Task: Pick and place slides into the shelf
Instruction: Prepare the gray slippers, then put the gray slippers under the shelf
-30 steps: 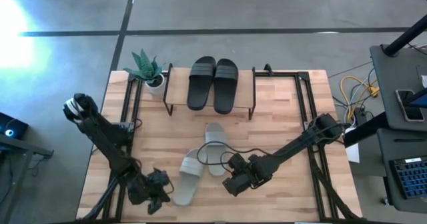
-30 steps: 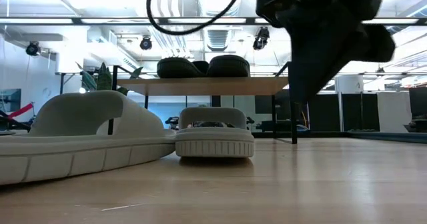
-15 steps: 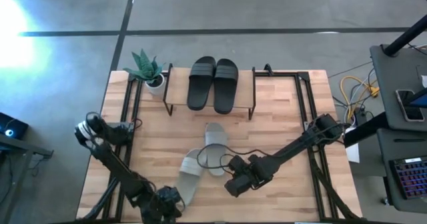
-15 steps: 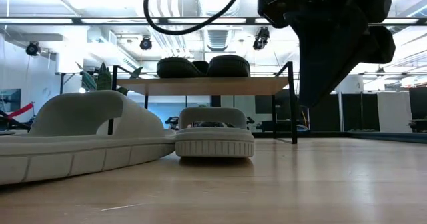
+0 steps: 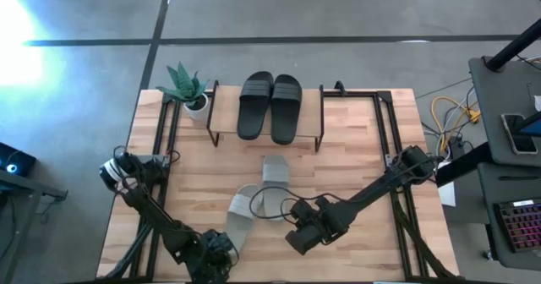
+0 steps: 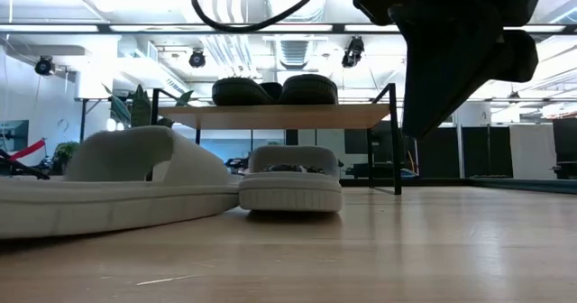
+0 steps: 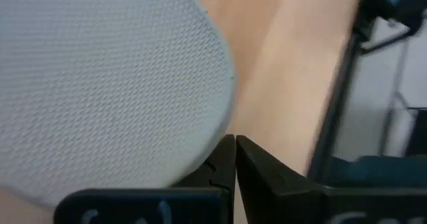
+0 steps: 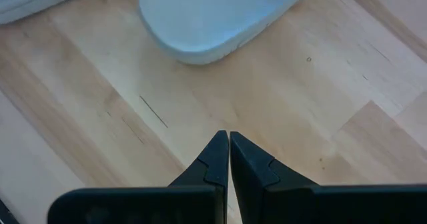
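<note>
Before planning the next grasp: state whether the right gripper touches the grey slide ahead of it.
Apart. The right wrist view shows bare tabletop between the shut right gripper and the grey slide.

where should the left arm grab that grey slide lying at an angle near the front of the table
Take the angled grey slide by its wide strap, which arches clear of the sole. Come from above, one finger through the opening under the strap. The left gripper, fingers shut, sits at its heel end.

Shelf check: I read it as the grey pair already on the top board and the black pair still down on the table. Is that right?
No, the colours are swapped. The high view shows the black pair on the shelf top board, and the two grey slides still on the table, between both grippers.
</note>
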Robot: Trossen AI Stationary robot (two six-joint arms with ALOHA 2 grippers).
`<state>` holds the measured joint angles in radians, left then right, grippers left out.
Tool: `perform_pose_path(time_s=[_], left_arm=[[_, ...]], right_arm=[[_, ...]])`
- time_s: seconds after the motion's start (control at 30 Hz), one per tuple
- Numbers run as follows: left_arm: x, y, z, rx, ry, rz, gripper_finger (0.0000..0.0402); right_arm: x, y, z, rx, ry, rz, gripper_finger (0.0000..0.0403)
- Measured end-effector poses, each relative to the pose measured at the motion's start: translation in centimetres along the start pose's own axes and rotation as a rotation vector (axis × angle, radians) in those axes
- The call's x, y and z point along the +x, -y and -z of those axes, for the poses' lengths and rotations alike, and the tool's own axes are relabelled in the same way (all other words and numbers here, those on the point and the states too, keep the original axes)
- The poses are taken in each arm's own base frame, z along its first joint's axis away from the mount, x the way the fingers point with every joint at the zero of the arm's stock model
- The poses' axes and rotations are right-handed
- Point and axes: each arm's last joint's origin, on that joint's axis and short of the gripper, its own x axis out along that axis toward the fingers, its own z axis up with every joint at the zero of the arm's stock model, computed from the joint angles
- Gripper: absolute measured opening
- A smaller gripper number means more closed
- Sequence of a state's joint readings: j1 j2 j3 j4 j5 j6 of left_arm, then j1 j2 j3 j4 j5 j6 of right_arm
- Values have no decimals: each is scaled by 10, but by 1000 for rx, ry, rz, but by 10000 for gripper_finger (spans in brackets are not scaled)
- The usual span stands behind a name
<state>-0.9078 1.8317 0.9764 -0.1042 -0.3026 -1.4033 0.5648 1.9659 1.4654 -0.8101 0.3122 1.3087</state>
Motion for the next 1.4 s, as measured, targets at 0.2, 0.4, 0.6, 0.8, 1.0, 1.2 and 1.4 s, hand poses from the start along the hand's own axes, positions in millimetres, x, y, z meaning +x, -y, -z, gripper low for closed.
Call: perform_pose_path(time_s=[0.2,0.4,0.6,0.8,1.0,1.2,1.4], left_arm=[[-1,-10,-20,51,62,-79,0],[6,-20,-53,121,107,-124,0],[12,-35,-85,201,136,-182,0],[15,-43,-107,248,149,-197,0],[15,-43,-110,257,160,-187,0],[3,-25,-94,272,155,-117,0],[-33,2,-51,230,336,-53,0]], right_arm=[[0,1,-2,3,8,4,9],[1,1,-3,34,14,8,9],[-1,0,1,80,7,4,9],[-2,-1,6,113,-1,4,9],[-3,-2,9,119,-4,-1,9],[-4,-12,7,182,5,-106,9],[-7,-29,1,318,104,-278,9]])
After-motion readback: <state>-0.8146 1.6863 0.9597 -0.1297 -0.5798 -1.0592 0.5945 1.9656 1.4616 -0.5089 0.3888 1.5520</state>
